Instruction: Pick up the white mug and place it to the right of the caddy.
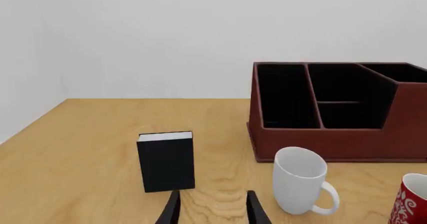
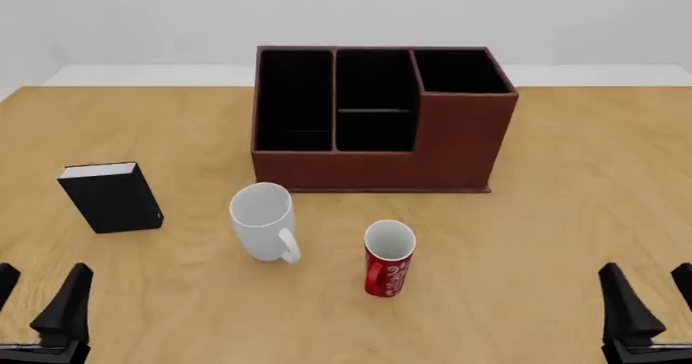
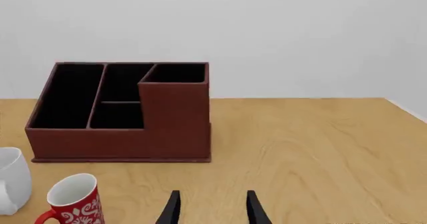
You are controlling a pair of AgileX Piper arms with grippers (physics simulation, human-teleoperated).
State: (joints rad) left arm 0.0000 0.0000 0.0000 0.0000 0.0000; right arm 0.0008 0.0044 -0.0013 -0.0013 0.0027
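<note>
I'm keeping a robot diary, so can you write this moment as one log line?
stage: before pickup | white mug: upright, ungrasped, in front of caddy | left gripper: open | right gripper: open

2 matte black claws [image 2: 38, 299] [image 2: 649, 303], each with 2 slim tapered fingers

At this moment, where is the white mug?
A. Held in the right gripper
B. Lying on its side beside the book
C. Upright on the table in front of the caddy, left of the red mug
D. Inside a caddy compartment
C: in the front view the white mug stands upright on the table, before the caddy, left of the red mug, untouched.
</note>
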